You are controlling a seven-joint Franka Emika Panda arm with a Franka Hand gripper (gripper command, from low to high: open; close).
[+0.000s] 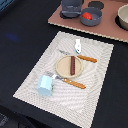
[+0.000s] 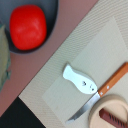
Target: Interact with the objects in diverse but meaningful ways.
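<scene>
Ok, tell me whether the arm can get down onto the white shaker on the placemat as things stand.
Probably yes. The white shaker lies flat on the placemat with nothing over it; the knife lies right beside one end, so the fingers may crowd there.

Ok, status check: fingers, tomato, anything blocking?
Fingers not in view. Tomato sits in grey pot. Shaker and knife lie on placemat, nothing over the tomato.
</scene>
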